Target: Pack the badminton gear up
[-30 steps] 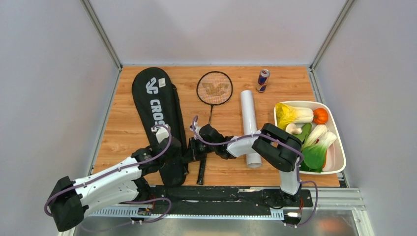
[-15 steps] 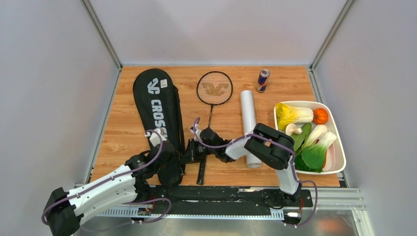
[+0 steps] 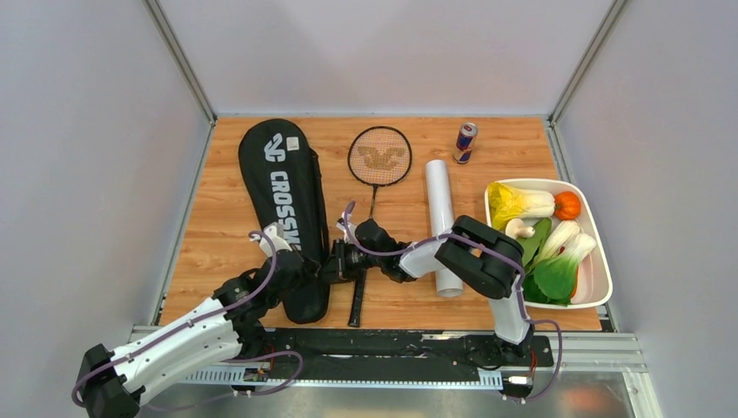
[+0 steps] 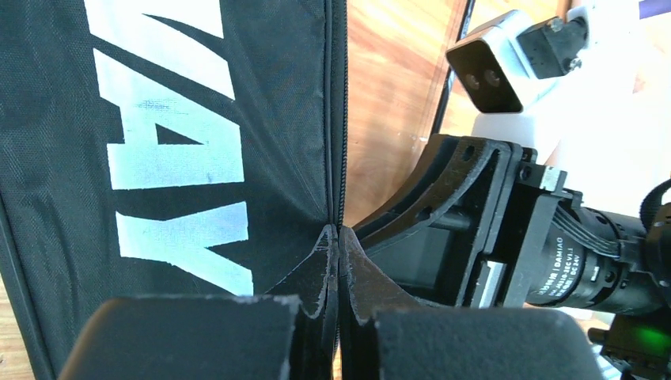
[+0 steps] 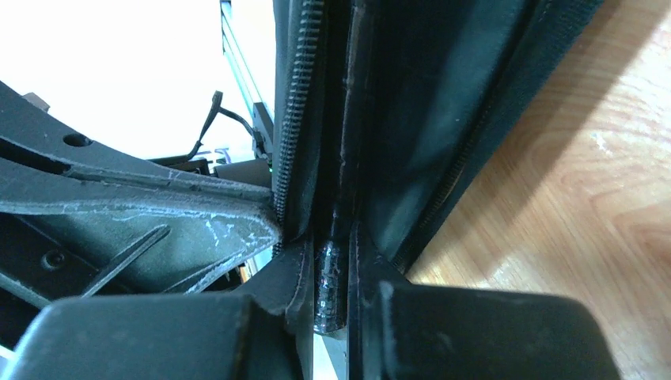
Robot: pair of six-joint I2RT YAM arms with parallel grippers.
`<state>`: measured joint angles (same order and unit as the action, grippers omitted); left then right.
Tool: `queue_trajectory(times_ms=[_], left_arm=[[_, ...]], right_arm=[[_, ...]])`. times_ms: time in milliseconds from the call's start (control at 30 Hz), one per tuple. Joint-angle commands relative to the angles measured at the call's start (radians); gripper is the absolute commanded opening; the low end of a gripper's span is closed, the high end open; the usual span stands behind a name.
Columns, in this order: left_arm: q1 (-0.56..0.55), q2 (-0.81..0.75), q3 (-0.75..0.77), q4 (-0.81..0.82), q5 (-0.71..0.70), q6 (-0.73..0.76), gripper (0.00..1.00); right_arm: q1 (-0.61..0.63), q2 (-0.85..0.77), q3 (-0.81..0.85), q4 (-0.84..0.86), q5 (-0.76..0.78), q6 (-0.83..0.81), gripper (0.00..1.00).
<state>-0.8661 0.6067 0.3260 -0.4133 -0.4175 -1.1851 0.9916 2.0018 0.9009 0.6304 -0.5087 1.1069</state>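
Observation:
The long black "CROSSWAY" racket bag (image 3: 287, 200) lies at the left, its near end between my grippers. My left gripper (image 3: 314, 266) is shut on the bag's zipper edge (image 4: 339, 158), as the left wrist view (image 4: 338, 237) shows. My right gripper (image 3: 338, 259) faces it and is shut on a small glossy black piece at the bag's zipper (image 5: 331, 269). One black racket (image 3: 379, 157) lies beside the bag, its handle (image 3: 356, 305) near the front edge. The white tube (image 3: 441, 222) lies right of it. The second racket and the shuttlecocks are out of view.
A red-and-blue can (image 3: 466, 142) stands at the back. A white tray (image 3: 602, 272) of vegetables sits at the right, close to the right arm's elbow. Grey walls close in the wooden table on three sides.
The bag's near end has shifted and more of its lettering now shows. The left gripper has barely moved. Both grippers stay shut at the bag's near end.

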Motion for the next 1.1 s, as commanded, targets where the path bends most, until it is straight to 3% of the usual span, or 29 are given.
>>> queue_trajectory(times_ms=[0,467,633,667,833,933,1067], left_arm=[[-0.017,-0.019,0.021,0.055,0.176,-0.029,0.00],[-0.016,-0.010,-0.035,0.087,0.130,-0.044,0.00],[-0.017,0.002,0.014,-0.023,0.071,0.017,0.00],[-0.017,0.010,0.045,-0.042,0.061,0.031,0.02],[-0.017,0.084,0.188,-0.193,-0.042,0.143,0.38],[-0.017,0.165,0.300,-0.243,-0.117,0.202,0.47],[-0.016,0.302,0.427,-0.323,-0.266,0.287,0.52]], right_arm=[[-0.039,-0.001,0.111,0.150,0.083,0.020,0.00],[-0.032,0.054,0.185,0.044,0.071,-0.036,0.07],[-0.021,0.026,0.222,-0.092,0.052,-0.124,0.23],[-0.018,0.010,0.215,-0.112,0.066,-0.137,0.25],[-0.001,-0.046,0.209,-0.216,0.122,-0.183,0.27],[0.021,-0.067,0.225,-0.302,0.193,-0.240,0.18],[0.035,-0.068,0.204,-0.279,0.215,-0.239,0.10]])
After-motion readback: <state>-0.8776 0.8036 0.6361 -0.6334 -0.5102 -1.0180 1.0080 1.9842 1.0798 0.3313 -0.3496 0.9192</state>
